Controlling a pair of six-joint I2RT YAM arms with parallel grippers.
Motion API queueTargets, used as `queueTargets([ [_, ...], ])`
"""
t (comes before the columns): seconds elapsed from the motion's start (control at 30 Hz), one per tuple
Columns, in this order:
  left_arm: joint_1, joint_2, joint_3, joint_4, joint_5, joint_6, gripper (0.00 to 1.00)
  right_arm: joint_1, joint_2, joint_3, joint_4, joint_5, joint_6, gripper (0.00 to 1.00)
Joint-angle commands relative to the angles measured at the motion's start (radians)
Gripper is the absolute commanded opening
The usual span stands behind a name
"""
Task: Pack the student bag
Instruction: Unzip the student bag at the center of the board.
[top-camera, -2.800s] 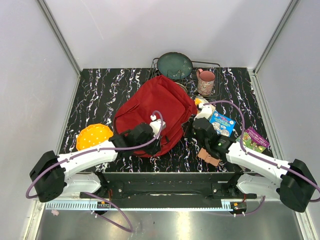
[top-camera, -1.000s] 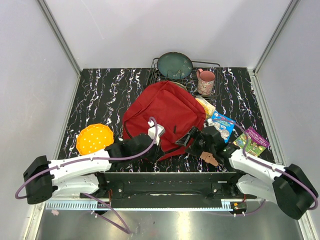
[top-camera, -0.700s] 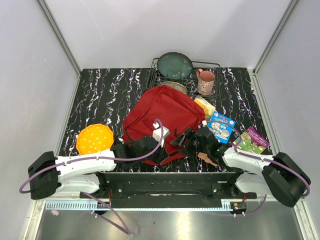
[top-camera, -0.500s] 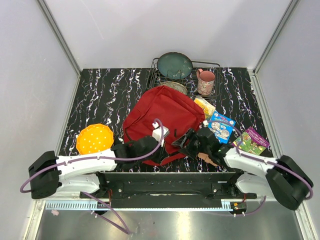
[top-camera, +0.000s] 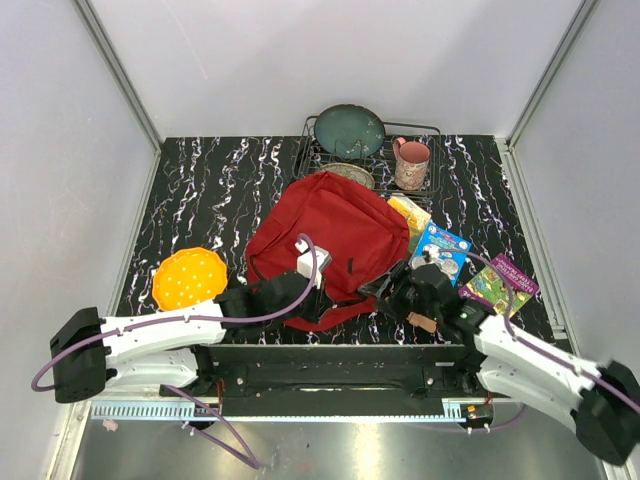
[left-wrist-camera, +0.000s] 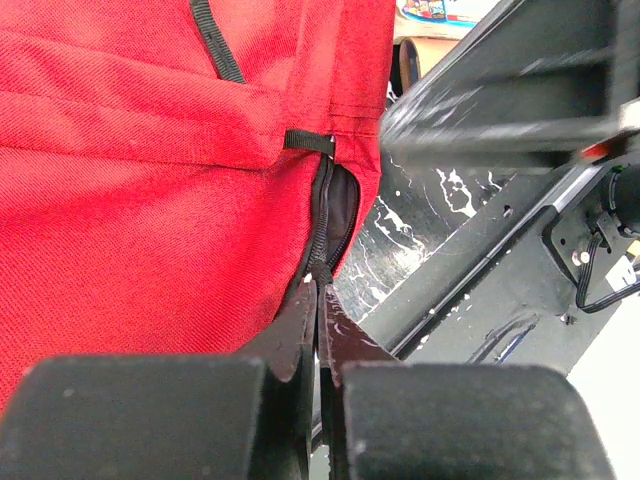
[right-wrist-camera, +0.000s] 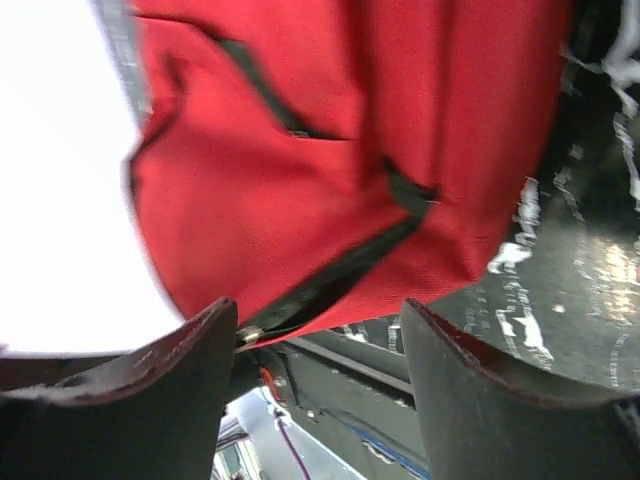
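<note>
Lying at the centre of the top view: student bag (top-camera: 330, 225), red, flat on the black marbled table (top-camera: 200, 190), its hem toward the bottom of the frame. Left gripper (top-camera: 300, 297) is at the bag's lower-left hem. Right gripper (top-camera: 393, 290) is at the lower-right corner, just beside the fabric.

Left wrist view: the bag fills the upper left. The left gripper is clenched, jaws pressed flat together on the black zipper trim (left-wrist-camera: 322, 225) where it runs down to the hem. The zipper gapes slightly just above the pinch. The blurred right arm (left-wrist-camera: 500, 90) crosses the upper right. From above the arm's own body covers this pinch.

Right wrist view (motion-blurred): the right gripper is spread wide, with nothing between its fingers (right-wrist-camera: 190, 350). The bag spans the upper frame beyond them, a black zipper strip running diagonally down toward the left-hand finger. Whether it touches that finger: cannot tell.

Top view only:
- orange disc (top-camera: 188, 277) at left
- green plate (top-camera: 349, 130) in a wire rack (top-camera: 425, 127) at top, pink mug (top-camera: 411, 163) beside it
- yellow booklet (top-camera: 410, 213), blue booklet (top-camera: 443, 247) and purple booklet (top-camera: 498, 282) right of the bag
</note>
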Motion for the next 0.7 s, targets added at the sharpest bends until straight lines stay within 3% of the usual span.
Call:
queueTargets([
  [0.0,-0.004,-0.016,0.004,0.072,-0.031,0.004,0.0,0.014,0.161,-0.01,0.114,-0.167,0.102,0.72],
  [0.27,-0.004,-0.005,-0.017,0.101,-0.014,-0.008,0.0,0.07,0.35,-0.004,0.309,-0.189,0.186,0.71],
  [0.33,-0.004,-0.005,-0.025,0.105,-0.006,-0.015,0.0,0.071,0.378,-0.011,0.343,-0.179,0.201,0.66],
  [0.4,-0.004,-0.004,-0.025,0.112,-0.002,-0.015,0.0,0.07,0.388,-0.014,0.376,-0.166,0.208,0.49],
  [0.5,-0.004,-0.005,-0.023,0.102,0.003,-0.008,0.0,0.07,0.378,-0.014,0.386,-0.117,0.204,0.1],
  [0.53,-0.004,-0.007,-0.023,0.098,0.003,-0.008,0.0,0.07,0.36,-0.019,0.386,-0.086,0.201,0.01],
  [0.67,-0.004,-0.033,-0.034,0.066,0.003,-0.01,0.0,0.067,0.281,-0.007,0.3,0.034,0.148,0.0],
])
